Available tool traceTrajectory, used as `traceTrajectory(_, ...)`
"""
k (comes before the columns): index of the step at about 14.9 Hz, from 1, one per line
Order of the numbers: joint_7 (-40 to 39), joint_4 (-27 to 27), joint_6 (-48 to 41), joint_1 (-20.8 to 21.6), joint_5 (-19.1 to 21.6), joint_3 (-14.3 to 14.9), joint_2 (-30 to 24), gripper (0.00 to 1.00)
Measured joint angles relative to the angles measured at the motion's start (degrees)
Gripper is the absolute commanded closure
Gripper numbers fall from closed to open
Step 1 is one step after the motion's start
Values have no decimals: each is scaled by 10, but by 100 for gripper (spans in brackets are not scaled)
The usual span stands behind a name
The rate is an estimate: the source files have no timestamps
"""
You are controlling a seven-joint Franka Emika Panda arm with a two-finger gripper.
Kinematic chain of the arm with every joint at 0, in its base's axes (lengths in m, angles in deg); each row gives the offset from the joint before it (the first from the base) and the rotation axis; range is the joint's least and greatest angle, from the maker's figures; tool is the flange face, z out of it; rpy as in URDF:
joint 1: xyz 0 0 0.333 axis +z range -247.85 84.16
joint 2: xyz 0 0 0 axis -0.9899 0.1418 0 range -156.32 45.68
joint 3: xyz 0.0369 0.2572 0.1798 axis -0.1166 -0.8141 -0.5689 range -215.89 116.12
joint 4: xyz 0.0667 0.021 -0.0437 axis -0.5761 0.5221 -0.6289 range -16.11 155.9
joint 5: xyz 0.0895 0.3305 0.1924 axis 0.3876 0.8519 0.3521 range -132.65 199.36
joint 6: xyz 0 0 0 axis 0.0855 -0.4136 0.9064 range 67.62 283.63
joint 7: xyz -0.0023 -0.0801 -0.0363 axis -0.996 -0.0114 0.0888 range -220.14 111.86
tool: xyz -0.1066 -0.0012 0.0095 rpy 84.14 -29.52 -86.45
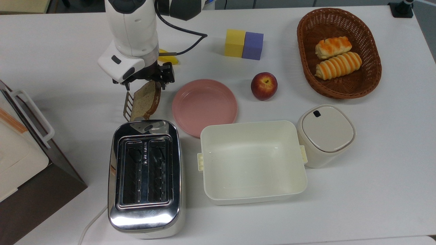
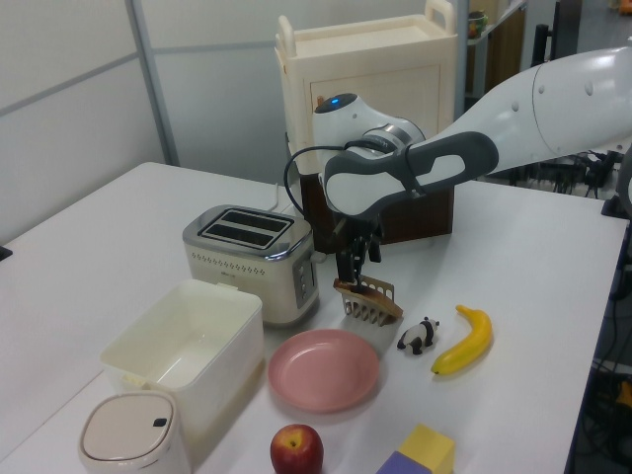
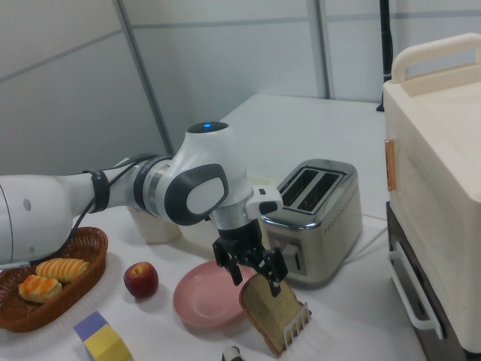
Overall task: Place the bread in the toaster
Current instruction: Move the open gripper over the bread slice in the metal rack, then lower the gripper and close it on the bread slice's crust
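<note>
One slice of bread (image 1: 145,99) leans in its rack directly below my spread gripper (image 1: 147,82), top crust up, toaster (image 1: 145,177) just beyond.

- In the top view, the arm's white wrist covers most of the banana (image 1: 168,56); only a yellow end shows.
- The tool (image 1: 144,81) overlaps the upper edge of the bread (image 1: 144,100) in the top view, hiding it there.
- The toaster's cord (image 1: 90,223) runs off the top view's bottom edge.
- The cream cabinet (image 1: 13,149) is cut by the top view's left edge.
- In the right view, the toy panda (image 3: 234,353) is cropped at the bottom.
</note>
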State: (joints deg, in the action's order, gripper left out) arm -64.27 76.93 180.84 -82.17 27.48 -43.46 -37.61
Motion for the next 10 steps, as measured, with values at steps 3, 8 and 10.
traceTrajectory(3,0,0,0,1,-9,0,0,0)
traceTrajectory(8,0,0,0,3,-10,0,1,0)
traceTrajectory(10,0,0,0,4,-10,0,2,0)
